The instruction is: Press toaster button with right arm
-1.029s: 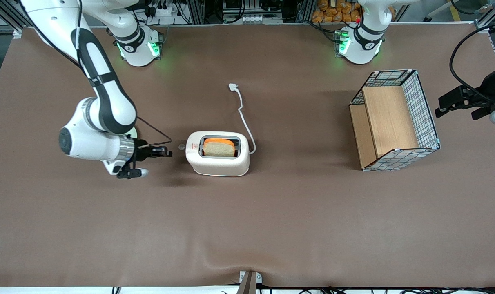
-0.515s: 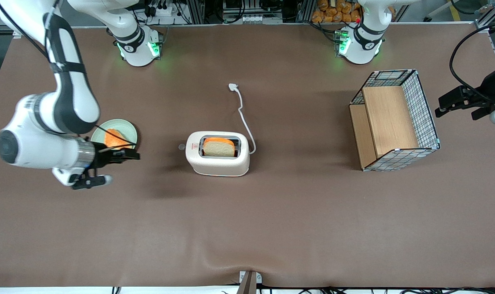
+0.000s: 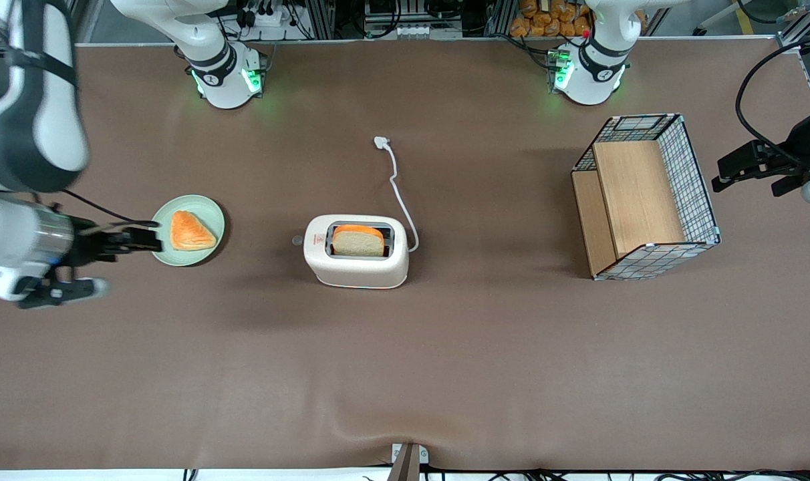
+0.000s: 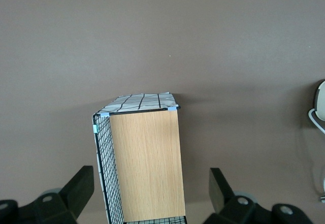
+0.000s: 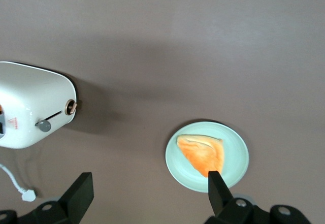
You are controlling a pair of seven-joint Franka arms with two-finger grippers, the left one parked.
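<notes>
The white toaster (image 3: 356,251) stands mid-table with a bread slice in its slot and a red mark on top. Its small pale grey button (image 3: 297,239) sticks out of the narrow end that faces the working arm. The right arm's black gripper (image 3: 152,239) is far from the button, toward the working arm's end of the table, at the edge of a green plate. In the right wrist view the gripper (image 5: 150,191) is open and empty, its fingers wide apart. The toaster (image 5: 30,104) and the button (image 5: 43,126) show there too.
A pale green plate (image 3: 208,207) with an orange pastry (image 3: 191,232) lies between the gripper and the toaster; it also shows in the right wrist view (image 5: 177,170). The toaster's white cord and plug (image 3: 381,141) trail away. A wire basket with wooden boards (image 3: 645,197) stands toward the parked arm's end.
The right gripper has drawn back from just beside the toaster button, past the plate toward the working arm's end. The plate and pastry are now uncovered. The toaster has not moved.
</notes>
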